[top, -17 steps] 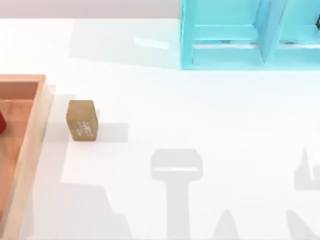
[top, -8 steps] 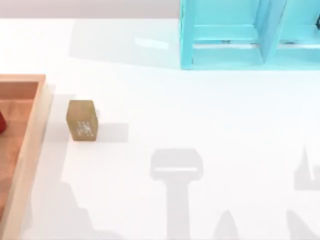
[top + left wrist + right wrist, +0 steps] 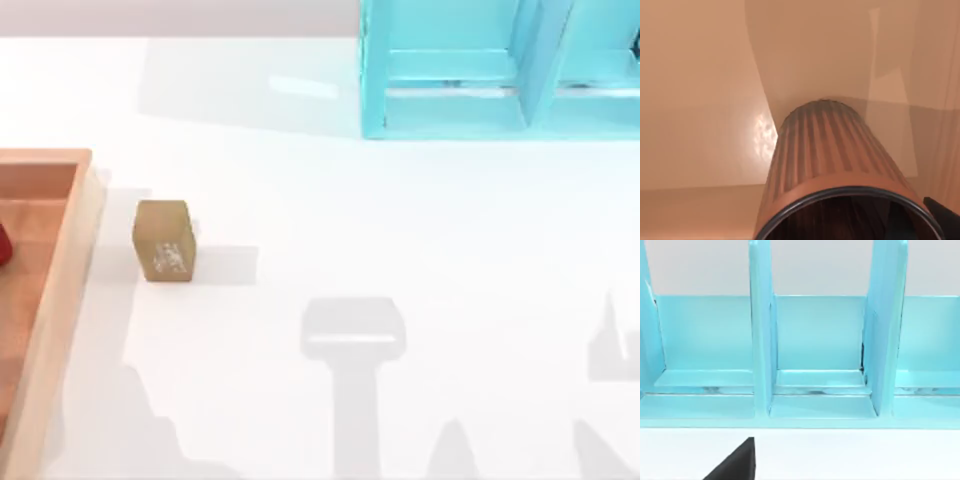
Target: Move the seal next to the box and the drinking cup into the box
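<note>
The seal [image 3: 163,241] is standing on the white table [image 3: 400,220] just beside the box [image 3: 62,270], outside its right wall; its whitish markings are not legible. The cup [image 3: 832,165] is sitting upright inside the box, close under the left wrist camera. The grip state of either gripper cannot be told. The right wrist camera is facing the turquoise shelf [image 3: 815,355].

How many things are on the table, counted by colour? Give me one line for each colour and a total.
Tan-brown: 1, the seal
Light orange: 1, the box
Dark reddish-brown: 1, the drinking cup
Turquoise: 1, the shelf unit
Total: 4
</note>
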